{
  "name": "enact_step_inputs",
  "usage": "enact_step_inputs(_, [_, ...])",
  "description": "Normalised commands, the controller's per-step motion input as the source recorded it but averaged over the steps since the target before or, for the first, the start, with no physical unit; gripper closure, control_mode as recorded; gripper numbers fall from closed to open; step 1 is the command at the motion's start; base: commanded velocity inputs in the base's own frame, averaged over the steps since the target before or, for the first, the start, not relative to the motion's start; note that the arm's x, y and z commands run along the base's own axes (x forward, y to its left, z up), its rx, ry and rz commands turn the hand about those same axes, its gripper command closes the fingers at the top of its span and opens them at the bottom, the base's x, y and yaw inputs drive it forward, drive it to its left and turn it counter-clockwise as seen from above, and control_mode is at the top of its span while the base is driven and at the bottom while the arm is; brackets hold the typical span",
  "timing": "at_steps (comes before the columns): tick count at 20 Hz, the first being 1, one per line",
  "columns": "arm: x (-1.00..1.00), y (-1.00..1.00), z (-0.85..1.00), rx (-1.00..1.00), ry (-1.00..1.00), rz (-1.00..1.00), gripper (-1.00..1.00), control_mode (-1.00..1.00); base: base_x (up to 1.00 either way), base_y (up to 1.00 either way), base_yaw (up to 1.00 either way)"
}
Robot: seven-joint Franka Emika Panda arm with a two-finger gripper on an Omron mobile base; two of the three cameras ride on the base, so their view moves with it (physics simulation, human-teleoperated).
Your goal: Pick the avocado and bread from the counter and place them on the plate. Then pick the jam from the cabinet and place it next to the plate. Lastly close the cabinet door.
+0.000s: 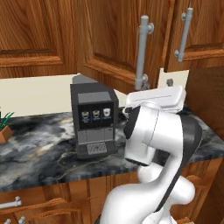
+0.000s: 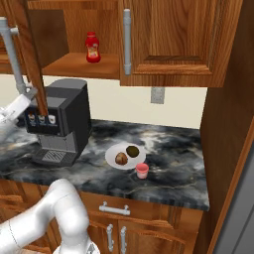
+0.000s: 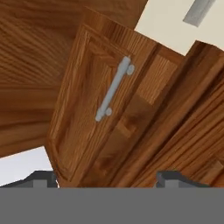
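The coffee machine (image 2: 59, 121) stands on the counter (image 2: 173, 149) and serves as the landmark here. Just to its right lies the plate (image 2: 113, 151), with the bread (image 2: 121, 158) and the avocado (image 2: 132, 151) both resting on it, side by side. The jam (image 2: 142, 170) sits on the counter touching or just beside the plate's near right edge, farther from the machine than the plate.

Above the machine the cabinet (image 2: 74, 39) is open, its shelf carrying a red bottle (image 2: 92, 47) with a yellowish label; no writing on it can be read. The cabinet door (image 1: 118, 39) hangs swung out in front of the machine, its grey bar handle (image 1: 142, 52) upright above the robot's hand.

On the machine's front, three small cup pictures (image 1: 96, 115) show in a row; no brand name is legible.

The gripper (image 3: 105, 179) points up at the door, close under the handle, its fingertips (image 3: 41, 178) spread apart with nothing between them.
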Motion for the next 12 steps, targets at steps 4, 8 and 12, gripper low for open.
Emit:
enact_step_inputs(4, [0.34, -0.14, 0.17, 0.19, 0.25, -0.16, -1.0, -1.0, 0.0, 0.0, 0.0])
enact_step_inputs(8, [0.43, -0.12, 0.15, 0.18, 0.26, -0.15, -1.0, -1.0, 0.0, 0.0, 0.0])
enact_step_inputs(12, [0.6, -0.08, 0.17, 0.16, 0.29, -0.12, -1.0, -1.0, 0.0, 0.0, 0.0])
